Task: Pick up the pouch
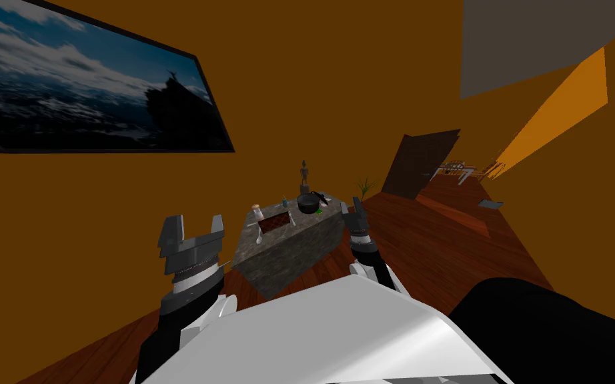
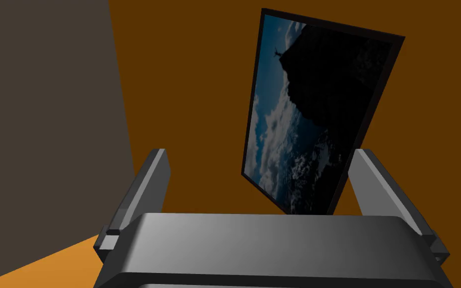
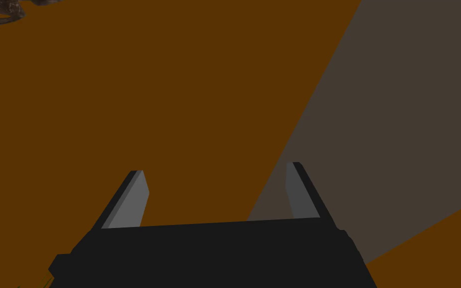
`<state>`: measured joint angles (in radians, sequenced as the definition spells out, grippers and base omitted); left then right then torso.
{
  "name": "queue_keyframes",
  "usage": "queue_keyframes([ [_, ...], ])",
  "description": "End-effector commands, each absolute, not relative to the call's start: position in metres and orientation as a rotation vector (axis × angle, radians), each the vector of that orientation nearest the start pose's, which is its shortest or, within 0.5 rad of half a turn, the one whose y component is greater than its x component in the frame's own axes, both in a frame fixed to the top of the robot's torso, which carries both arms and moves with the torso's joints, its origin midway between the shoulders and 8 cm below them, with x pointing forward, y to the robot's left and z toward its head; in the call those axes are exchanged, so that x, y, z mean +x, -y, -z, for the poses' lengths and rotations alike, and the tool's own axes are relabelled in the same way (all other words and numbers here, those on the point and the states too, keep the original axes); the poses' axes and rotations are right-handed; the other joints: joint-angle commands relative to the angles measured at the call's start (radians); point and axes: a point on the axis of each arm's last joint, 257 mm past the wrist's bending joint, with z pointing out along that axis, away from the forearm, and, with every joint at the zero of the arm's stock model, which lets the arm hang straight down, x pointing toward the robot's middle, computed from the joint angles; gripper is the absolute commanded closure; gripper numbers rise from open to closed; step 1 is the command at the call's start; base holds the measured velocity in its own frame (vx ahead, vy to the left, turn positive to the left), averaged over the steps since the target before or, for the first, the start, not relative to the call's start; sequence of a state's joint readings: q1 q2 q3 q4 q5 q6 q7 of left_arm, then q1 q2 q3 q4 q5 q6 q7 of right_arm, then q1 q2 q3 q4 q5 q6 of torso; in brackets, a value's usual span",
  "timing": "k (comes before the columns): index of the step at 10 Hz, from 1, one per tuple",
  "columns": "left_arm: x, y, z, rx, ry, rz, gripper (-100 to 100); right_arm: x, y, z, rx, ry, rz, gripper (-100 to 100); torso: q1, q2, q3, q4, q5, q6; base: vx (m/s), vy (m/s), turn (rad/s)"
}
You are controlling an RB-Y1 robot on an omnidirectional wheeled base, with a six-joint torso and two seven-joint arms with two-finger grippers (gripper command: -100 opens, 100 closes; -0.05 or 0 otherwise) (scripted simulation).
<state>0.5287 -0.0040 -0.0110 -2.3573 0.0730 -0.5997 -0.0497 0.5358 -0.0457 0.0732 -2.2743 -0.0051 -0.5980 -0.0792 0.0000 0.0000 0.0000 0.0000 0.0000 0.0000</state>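
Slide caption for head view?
Left gripper and right gripper open, held up before a mottled grey block table bearing a black pot.

The block-shaped surface (image 1: 289, 252) at twelve o'clock looks like rough, mottled grey-brown stone, the floor (image 1: 433, 253) around it shows reddish wood planks, the pot (image 1: 307, 204) on it is smooth black, the walls (image 1: 299, 80) are matt brown, and the left gripper (image 2: 260, 155) has smooth, matt grey jaws.
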Motion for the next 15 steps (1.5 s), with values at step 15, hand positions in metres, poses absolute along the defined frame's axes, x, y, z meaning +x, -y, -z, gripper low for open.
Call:
queue_keyframes([
  [15,0.416,-0.297,0.035,-0.829,-0.895,1.373,-100,0.329,0.253,-0.027,0.623,-0.587,-1.458,0,0.004,0.001,0.000,0.000,0.001,0.000,-0.018,0.067,0.019],
])
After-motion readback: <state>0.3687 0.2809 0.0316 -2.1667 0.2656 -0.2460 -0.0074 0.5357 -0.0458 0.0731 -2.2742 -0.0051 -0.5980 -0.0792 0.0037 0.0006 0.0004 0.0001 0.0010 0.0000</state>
